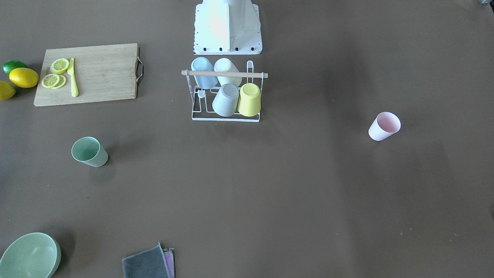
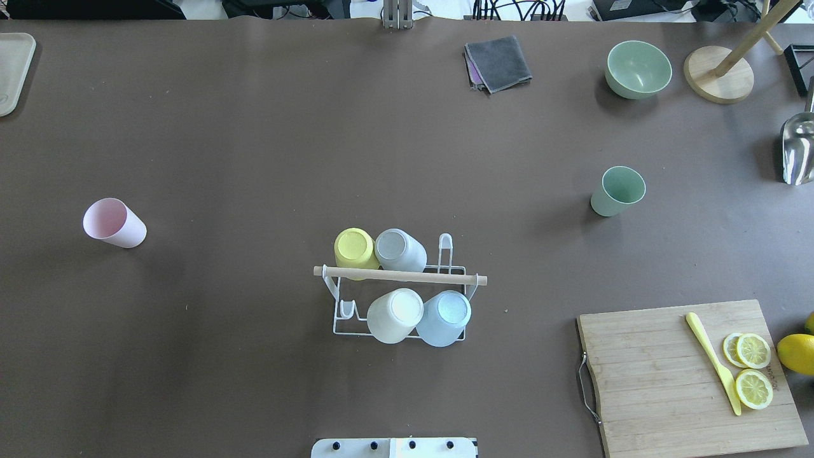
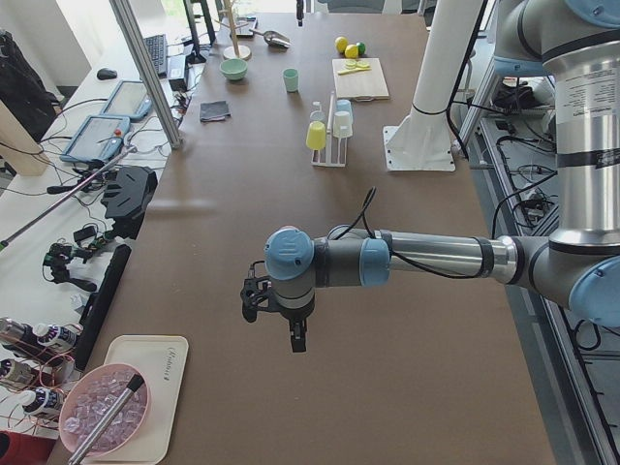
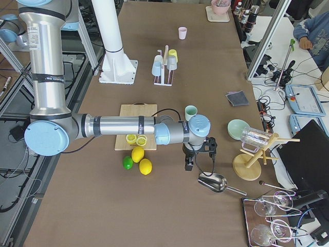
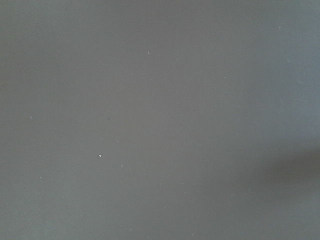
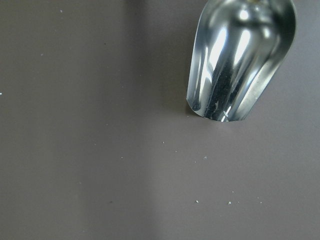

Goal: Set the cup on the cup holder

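Standing upright on the brown table [image 2: 254,381], well apart, we list two loose cups: a pink cup [image 2: 114,222] on the robot's left and a green cup [image 2: 617,191] on its right. Between them we see the cup holder [image 2: 400,299], already carrying four upturned cups: yellow [image 2: 356,248], grey [image 2: 399,250], cream [image 2: 394,315] and blue [image 2: 444,317]. Two prongs are bare. We note a cutting board [image 2: 661,375] with lemon slices [image 2: 753,369] and a yellow knife [image 2: 712,362], a green bowl [image 2: 638,69] and a folded cloth [image 2: 498,62]. Both grippers, left [image 3: 276,308] and right [image 4: 198,153], hang above the table ends holding nothing; we cannot tell how their jaws stand. A metal scoop [image 6: 240,60] lies under the right one.
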